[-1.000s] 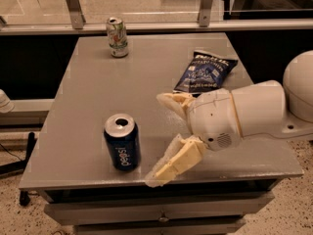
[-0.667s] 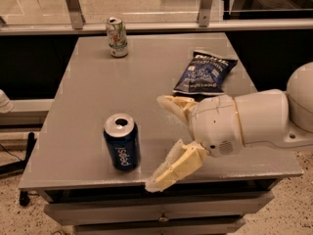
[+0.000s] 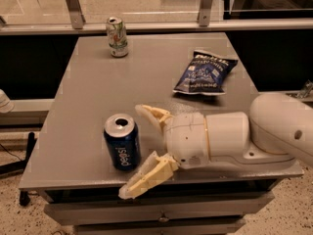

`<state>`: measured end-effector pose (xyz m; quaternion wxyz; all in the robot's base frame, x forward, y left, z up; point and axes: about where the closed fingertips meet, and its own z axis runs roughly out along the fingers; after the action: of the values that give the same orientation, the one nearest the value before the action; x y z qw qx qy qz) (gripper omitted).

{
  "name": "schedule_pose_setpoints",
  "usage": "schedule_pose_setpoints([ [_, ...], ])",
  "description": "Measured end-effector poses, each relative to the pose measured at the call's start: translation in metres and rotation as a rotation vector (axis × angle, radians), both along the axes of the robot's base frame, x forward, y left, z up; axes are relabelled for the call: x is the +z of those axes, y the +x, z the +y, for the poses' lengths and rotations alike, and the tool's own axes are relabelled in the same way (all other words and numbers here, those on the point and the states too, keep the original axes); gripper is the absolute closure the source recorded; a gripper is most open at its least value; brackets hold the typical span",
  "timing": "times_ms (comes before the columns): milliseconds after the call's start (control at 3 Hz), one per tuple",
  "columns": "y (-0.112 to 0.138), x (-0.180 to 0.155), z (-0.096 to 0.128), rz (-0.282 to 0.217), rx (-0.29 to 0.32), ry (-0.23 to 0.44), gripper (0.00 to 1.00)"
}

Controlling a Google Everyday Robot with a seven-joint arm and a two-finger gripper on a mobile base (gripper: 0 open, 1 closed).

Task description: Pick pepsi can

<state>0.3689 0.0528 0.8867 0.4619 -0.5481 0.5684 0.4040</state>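
Note:
The pepsi can (image 3: 122,142) is dark blue with white lettering and a silver top. It stands upright near the front left of the grey table (image 3: 93,87). My gripper (image 3: 139,151) reaches in from the right, low over the table's front edge. Its two cream fingers are spread wide: one fingertip (image 3: 144,110) lies behind and right of the can, the other (image 3: 128,192) in front of it at the table edge. The can stands just left of the gap between them, untouched.
A pale white-green can (image 3: 117,36) stands at the table's far left. A blue chip bag (image 3: 205,72) lies at the far right. A railing and glass run behind the table. Drawers sit under the front edge.
My gripper and arm have shifted a little left and forward, so the open fingers now stand closer to the pepsi can. The can has not moved.

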Motion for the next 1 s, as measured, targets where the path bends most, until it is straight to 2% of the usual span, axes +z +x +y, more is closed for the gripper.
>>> schedule_pose_setpoints([
  [333, 0.0055, -0.0092, 0.0166, -0.017, 0.001, 0.041, 0.15],
  [1000, 0.0112, -0.0095, 0.0174, -0.056, -0.021, 0.074, 0.63],
])
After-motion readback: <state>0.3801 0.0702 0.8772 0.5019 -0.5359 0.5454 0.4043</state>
